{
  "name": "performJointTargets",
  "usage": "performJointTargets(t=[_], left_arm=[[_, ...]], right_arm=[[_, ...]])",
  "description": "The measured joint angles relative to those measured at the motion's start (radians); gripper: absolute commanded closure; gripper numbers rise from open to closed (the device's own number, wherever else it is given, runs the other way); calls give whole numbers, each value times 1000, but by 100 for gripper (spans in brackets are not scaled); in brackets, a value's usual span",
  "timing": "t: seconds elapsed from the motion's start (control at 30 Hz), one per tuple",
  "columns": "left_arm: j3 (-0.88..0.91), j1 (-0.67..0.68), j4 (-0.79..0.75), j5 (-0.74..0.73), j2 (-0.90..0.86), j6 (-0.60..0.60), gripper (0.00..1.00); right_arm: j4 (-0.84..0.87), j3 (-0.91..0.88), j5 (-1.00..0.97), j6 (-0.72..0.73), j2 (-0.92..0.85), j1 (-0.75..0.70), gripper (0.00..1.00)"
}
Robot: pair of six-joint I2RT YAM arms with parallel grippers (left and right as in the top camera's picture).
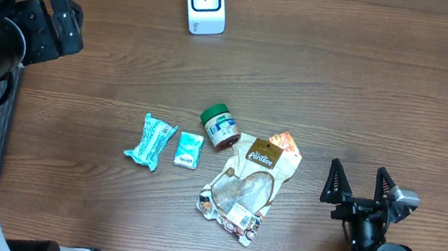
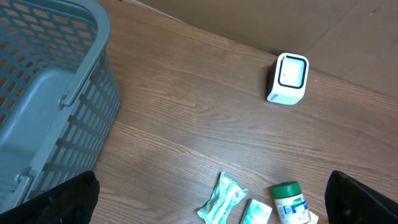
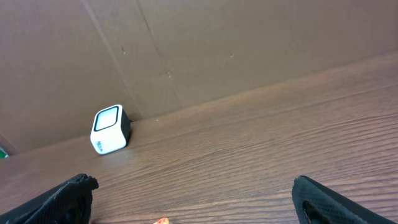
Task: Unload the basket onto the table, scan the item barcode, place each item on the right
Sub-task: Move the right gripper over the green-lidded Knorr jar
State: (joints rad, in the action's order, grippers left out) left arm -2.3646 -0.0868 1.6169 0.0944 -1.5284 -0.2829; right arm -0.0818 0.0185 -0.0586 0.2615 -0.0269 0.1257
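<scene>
"In front of the scanner [image 1: 205, 3], on your side of it, what lies there?"

"Four items in a loose cluster, and I touch none of them. My right gripper [image 1: 358, 178] has its fingers [image 3: 62, 202] spread wide with nothing between them. It sits right of the cluster, farther from the scanner than most of it. The brown pouch [image 1: 248, 186] is the item nearest it, and there is bare table between the two. My left gripper [image 1: 69, 22] is also wide apart and empty. It is well off to the scanner's left, beside a grey basket [image 2: 50, 93]."

"Any writing?"

"The pouch carries a dark label with pale lettering, too small to read. The jar [image 1: 219, 127] has a white label with blue print, also unreadable. I cannot make out a barcode on anything."

"How do they look?"

"The pouch lies flat and crinkled, with an orange patch at the corner toward the scanner. The jar has a green lid, seems to lie on its side, and is just beside the pouch, on the scanner's side of it. Left of the pouch is a small teal packet [image 1: 189, 150], then a larger crumpled teal packet [image 1: 149, 140]."
</scene>
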Motion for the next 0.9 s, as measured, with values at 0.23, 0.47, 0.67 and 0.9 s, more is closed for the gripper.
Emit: performJointTargets(t=[0.23,0.47,0.67,0.9], left_arm=[[0,0,0,0,0,0,0],[0,0,0,0,0,0,0],[0,0,0,0,0,0,0],[0,0,2,0,0,0,1]], right_arm=[[-1,0,21,0,0,0,0],[2,0,92,0,0,0,0],[-13,16,222,0,-48,0,0],[-172,307,346,-11,-342,0,0]])
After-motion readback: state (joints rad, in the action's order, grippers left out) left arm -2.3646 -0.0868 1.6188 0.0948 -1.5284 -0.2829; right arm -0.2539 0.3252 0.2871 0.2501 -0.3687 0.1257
